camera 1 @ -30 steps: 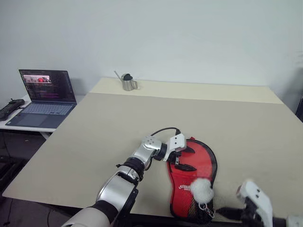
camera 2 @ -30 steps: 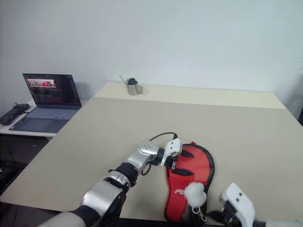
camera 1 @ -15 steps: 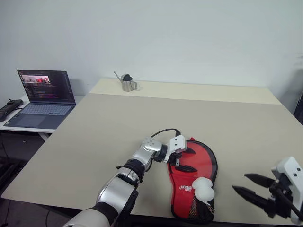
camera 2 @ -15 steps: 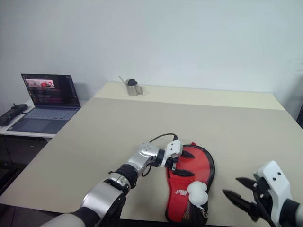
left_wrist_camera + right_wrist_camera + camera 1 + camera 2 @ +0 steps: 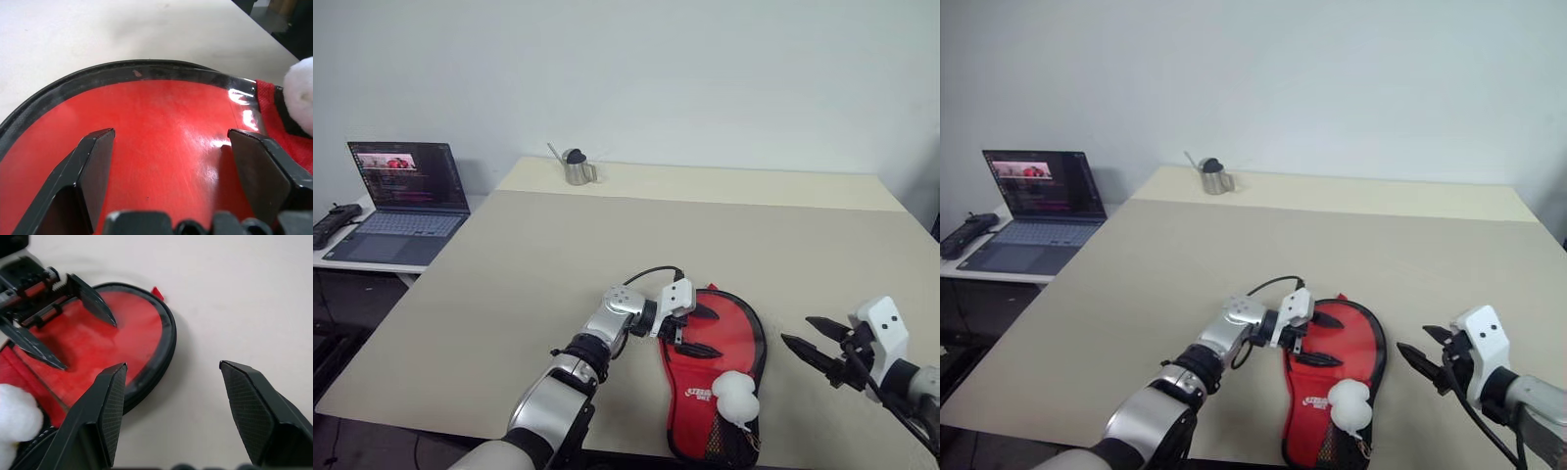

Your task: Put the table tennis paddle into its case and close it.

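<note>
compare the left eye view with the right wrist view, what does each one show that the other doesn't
Left eye view alone: the laptop on the side desk, the metal cup at the table's far edge, and the white pom-pom's place near the case's narrow end. Right wrist view alone: a close view of the case's rounded rim, seen between the open right gripper's own fingers. Both share the red case, the beige table, and the left gripper open over the case's round part.
</note>
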### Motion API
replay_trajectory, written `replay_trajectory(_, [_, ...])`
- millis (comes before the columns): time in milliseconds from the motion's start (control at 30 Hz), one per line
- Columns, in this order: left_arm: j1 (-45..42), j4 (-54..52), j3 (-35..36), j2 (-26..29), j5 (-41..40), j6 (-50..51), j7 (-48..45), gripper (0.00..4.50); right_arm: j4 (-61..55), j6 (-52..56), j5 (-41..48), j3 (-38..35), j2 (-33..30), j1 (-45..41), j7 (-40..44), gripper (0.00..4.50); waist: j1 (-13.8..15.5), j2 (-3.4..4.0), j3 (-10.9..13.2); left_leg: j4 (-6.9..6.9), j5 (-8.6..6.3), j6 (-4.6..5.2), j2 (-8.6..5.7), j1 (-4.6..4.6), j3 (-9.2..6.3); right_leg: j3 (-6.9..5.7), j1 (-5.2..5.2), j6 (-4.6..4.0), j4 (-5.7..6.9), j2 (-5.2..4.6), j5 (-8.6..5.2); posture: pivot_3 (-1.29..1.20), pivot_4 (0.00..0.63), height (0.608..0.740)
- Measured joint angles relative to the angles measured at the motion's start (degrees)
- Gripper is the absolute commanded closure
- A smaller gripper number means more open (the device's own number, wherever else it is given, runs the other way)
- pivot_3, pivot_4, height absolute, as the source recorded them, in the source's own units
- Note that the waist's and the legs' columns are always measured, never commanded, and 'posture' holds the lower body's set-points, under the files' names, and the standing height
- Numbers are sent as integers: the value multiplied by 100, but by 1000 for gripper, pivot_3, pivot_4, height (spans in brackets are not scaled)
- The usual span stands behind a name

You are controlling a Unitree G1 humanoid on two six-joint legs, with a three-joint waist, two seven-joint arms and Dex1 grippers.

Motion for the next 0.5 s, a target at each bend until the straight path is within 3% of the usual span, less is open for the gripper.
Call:
replay_trajectory(333, [512, -1238, -366, 68, -102, 402, -463, 453, 182, 227, -273, -83, 124, -433, 52, 1235, 5, 30, 38, 0, -1, 2, -1, -8, 3, 5, -7, 0, 2, 3, -1, 0, 150, 740])
replay_trajectory(500, [518, -1430, -312, 332, -224, 549, -455, 453, 182, 311, -263, -112, 148, -532, 160, 1235, -15, 5, 79, 12, 0, 3, -1, -16, 28, 38, -70, -7, 86, 11, -22, 0, 150, 740])
